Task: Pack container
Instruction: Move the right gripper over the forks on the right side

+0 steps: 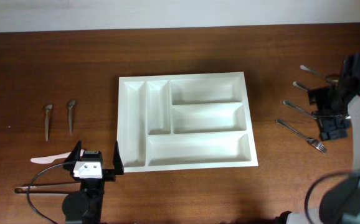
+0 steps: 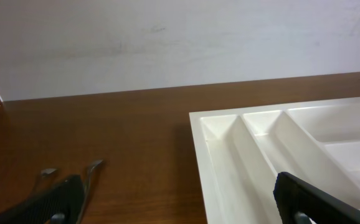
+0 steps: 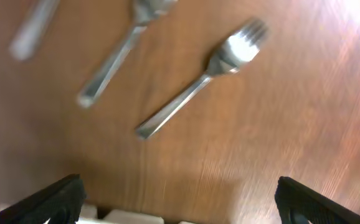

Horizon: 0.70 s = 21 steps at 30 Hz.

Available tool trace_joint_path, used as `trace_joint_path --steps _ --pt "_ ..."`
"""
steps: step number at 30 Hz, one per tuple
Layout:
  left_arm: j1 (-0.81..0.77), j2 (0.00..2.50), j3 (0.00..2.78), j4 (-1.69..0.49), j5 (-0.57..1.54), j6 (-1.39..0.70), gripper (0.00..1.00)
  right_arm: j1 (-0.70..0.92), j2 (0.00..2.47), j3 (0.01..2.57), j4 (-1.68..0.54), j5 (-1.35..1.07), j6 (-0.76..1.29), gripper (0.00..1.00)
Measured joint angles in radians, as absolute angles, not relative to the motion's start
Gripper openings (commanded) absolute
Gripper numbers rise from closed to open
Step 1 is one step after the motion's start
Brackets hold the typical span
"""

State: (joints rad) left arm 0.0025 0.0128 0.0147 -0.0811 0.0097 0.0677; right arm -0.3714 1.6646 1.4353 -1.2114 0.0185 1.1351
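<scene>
The container (image 1: 250, 118), a large white five-compartment tray, lies empty in the middle of the table. In the left wrist view its left part (image 2: 198, 140) fills much of the right half. My left gripper (image 1: 96, 158) hovers open just off the tray's front left corner, nothing between its fingers (image 2: 46, 204). My right gripper (image 1: 327, 114) hangs open over several metal forks and spoons (image 1: 299, 109) at the table's right. In the right wrist view, which is blurred, a fork (image 3: 198, 81) lies ahead of the open gripper (image 3: 180, 205), with two more handles (image 3: 111, 59) to the left.
Two small metal spoons (image 1: 59, 117) lie left of the tray and show in the left wrist view (image 2: 93, 167). A white plastic utensil (image 1: 48, 160) lies beside my left gripper. A dark thin cable or utensil (image 1: 40, 188) lies near the left arm's base.
</scene>
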Motion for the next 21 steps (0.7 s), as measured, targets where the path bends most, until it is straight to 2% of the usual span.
trace_joint_path --steps 7,21 --pt "0.002 0.013 0.015 -0.081 0.01 0.068 0.99 -0.395 1.774 1.435 -1.207 0.019 1.28 0.99" --pt "0.002 0.013 0.015 -0.081 0.01 0.068 0.99 -0.398 1.804 1.403 -1.109 0.112 1.353 0.99"
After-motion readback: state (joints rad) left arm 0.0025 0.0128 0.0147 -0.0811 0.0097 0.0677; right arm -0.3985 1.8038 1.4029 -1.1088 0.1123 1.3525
